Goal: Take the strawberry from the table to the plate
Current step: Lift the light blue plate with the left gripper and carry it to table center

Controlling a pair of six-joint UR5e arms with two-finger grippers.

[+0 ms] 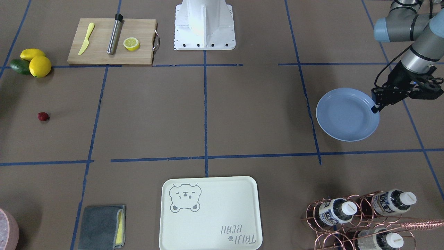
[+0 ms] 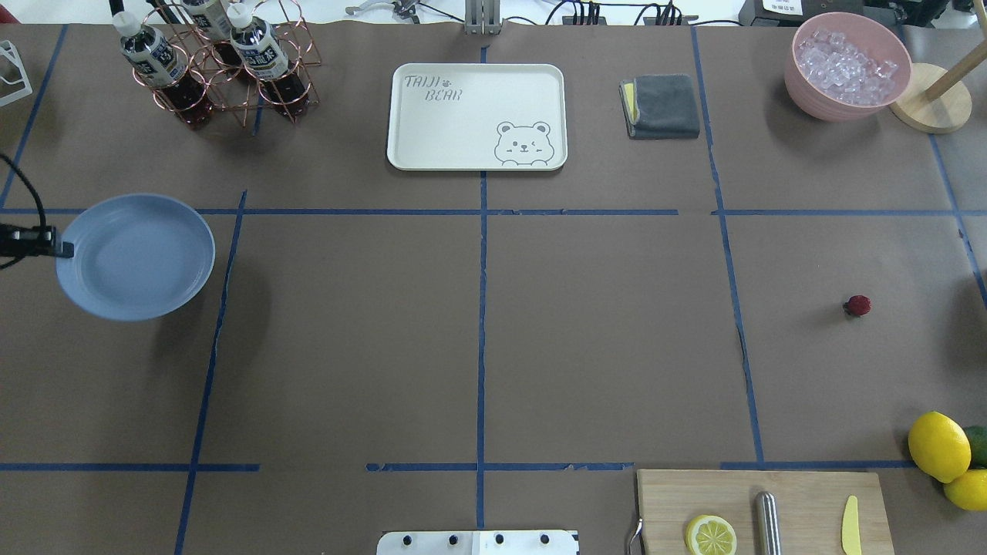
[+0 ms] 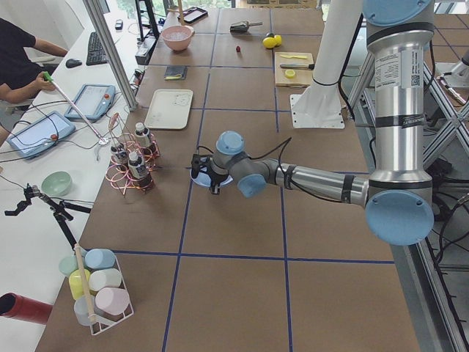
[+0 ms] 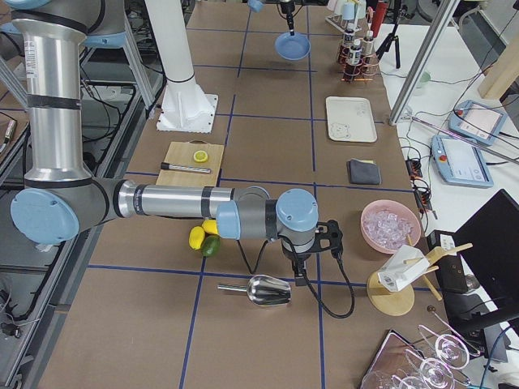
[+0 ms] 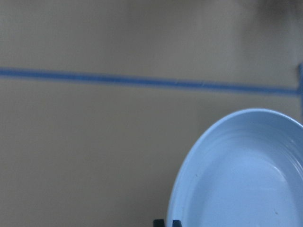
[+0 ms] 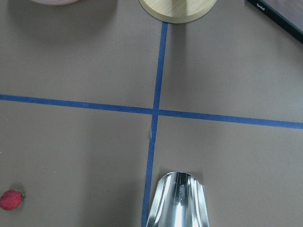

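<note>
The strawberry (image 1: 43,116) lies alone on the surface (image 1: 242,111) on the robot's right, well apart from the plate (image 1: 347,116), whose rim the left pincer (image 1: 375,108) seems to pinch. It is probably light, soft and easily bruised, so grip it gently across its widest part. The right pincer (image 4: 302,274) is spread.

I count one strawberry (image 1: 43,116), one plate (image 1: 347,114), two whole lemons (image 1: 40,66), one avocado (image 1: 19,66), three bottles (image 1: 338,211), one tray (image 1: 208,215) and one cutting board (image 1: 104,52) on my bench (image 1: 260,114).
</note>
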